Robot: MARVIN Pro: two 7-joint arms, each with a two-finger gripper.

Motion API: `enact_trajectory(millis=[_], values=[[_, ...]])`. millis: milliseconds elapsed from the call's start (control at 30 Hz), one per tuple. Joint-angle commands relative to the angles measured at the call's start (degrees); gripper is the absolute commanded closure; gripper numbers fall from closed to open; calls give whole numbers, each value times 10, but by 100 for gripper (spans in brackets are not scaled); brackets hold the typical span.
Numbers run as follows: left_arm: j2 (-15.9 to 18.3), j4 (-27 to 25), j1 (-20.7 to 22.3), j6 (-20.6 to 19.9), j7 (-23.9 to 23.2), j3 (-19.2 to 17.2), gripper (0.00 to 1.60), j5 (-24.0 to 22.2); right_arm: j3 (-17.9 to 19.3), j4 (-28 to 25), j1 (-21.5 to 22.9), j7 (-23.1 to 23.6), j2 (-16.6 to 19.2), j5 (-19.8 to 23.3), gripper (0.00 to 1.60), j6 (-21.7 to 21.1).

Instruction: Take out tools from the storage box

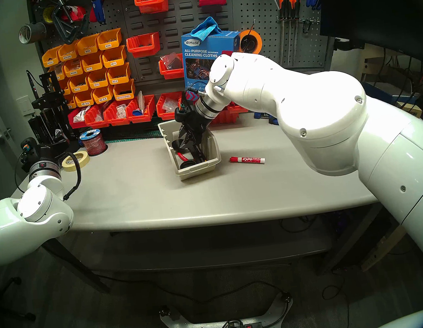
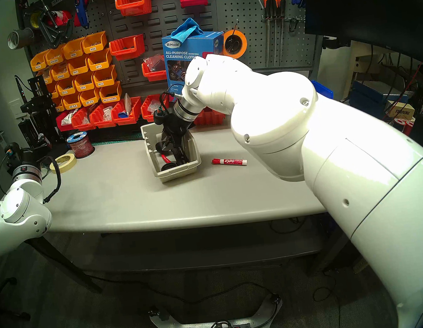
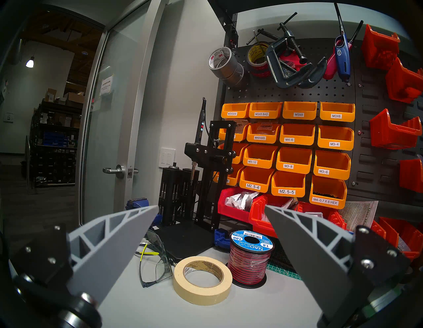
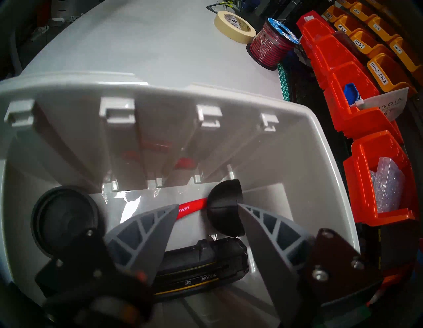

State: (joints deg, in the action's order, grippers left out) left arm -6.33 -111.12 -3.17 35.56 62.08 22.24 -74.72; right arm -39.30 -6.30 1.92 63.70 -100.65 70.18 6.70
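Observation:
The beige storage box (image 1: 198, 172) stands mid-table, and my right gripper (image 4: 208, 206) reaches down into it, open. Its fingertips straddle a slim red-handled tool (image 4: 194, 205) on the box floor. A small black round cup (image 4: 225, 208), tipped on its side, lies against the right fingertip. Another black cup (image 4: 64, 220) sits at the low front end. A long black tool with yellow marks (image 4: 201, 268) lies under the fingers. The red-capped Expo marker (image 1: 247, 159) lies on the table to the right of the box. My left gripper (image 3: 211, 206) hangs open and empty at the table's far left.
A masking tape roll (image 3: 202, 280), a red wire spool (image 3: 250, 258) and safety glasses (image 3: 155, 265) lie in front of the left gripper. Red bins (image 1: 119, 112) line the back edge behind the box, with a blue cleaning-cloth carton (image 1: 197, 55) behind my right wrist.

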Motion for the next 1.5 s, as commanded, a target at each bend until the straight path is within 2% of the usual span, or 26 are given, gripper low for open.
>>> enact_trajectory(millis=[0, 300, 433, 500, 533, 633, 733, 1467], values=[[-1, -1, 7, 0, -1, -7, 0, 3, -4, -2, 3, -10, -7, -4, 56, -5], [-1, -1, 7, 1, -1, -7, 0, 3, -5, -2, 1, -18, -15, -7, 66, -5], [-1, -1, 7, 1, -1, -7, 0, 3, -5, -3, 2, -21, -20, -9, 95, -6], [-1, -1, 7, 1, -1, -7, 0, 3, -5, -3, 1, -22, -21, -9, 99, -7], [-1, -1, 7, 1, -1, -7, 0, 3, -5, -3, 1, -23, -22, -10, 109, -7], [-1, -1, 7, 1, -1, -7, 0, 3, -5, -4, 0, -25, -24, -10, 122, -7], [-1, -1, 7, 1, -1, -7, 0, 3, -4, -4, -1, -27, -25, -10, 160, -6], [-1, -1, 7, 1, -1, -7, 0, 3, 3, 1, 17, -13, -14, -8, 160, -12]])
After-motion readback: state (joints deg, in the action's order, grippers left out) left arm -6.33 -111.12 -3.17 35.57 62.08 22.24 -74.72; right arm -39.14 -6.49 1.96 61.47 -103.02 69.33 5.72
